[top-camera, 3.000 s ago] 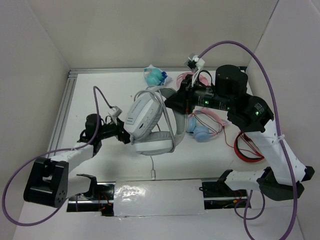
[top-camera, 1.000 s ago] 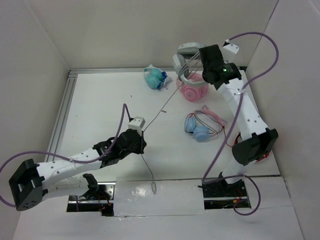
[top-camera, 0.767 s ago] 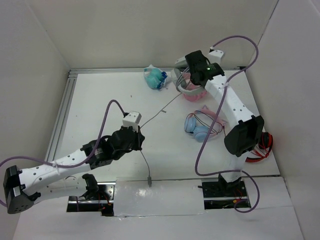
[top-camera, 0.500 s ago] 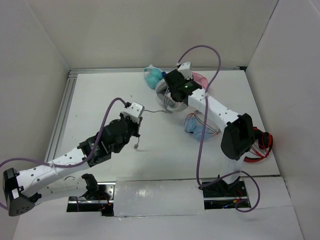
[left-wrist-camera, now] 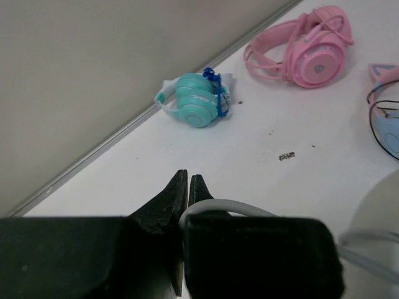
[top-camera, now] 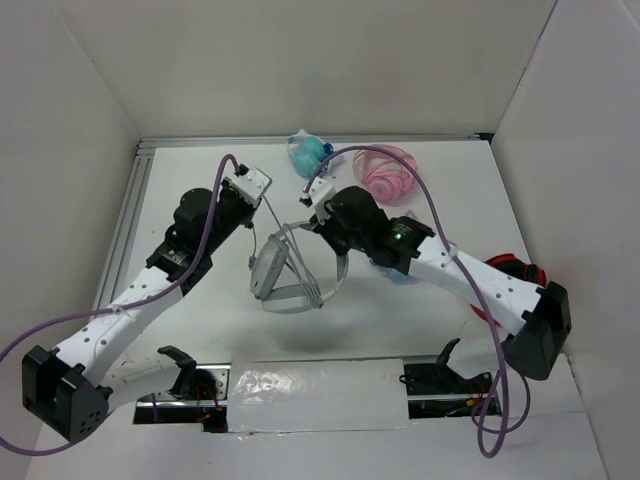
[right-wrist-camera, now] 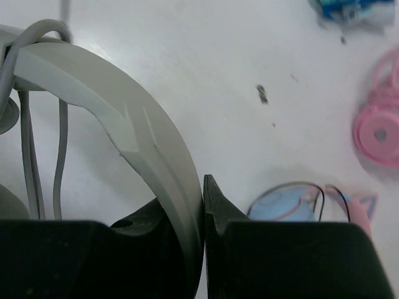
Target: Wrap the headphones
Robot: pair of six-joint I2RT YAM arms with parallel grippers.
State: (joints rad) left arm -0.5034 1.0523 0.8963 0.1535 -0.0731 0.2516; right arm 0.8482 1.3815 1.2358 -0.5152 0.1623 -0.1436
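Note:
The headphones (top-camera: 283,272), large and light grey, hang tilted over the middle of the table. My right gripper (top-camera: 318,222) is shut on their headband (right-wrist-camera: 118,118), which runs between the fingers in the right wrist view (right-wrist-camera: 198,194). Two strands of thin grey cable (right-wrist-camera: 43,156) lie along the band. My left gripper (top-camera: 252,205) sits just left of the headphones, shut (left-wrist-camera: 188,179) on the cable (left-wrist-camera: 227,205), which loops out over one finger. In the top view the cable (top-camera: 262,232) runs from that gripper down to the ear cup.
Teal headphones (top-camera: 310,152) and pink headphones (top-camera: 385,172) lie by the back wall. A blue pair (right-wrist-camera: 283,205) lies under my right arm. Red headphones sit at the right. White walls enclose the table, and a rail (top-camera: 125,235) runs along its left edge.
My right arm has carried the headphones from the back right to the middle. My left arm has swung away from the front edge towards the back, keeping the cable.

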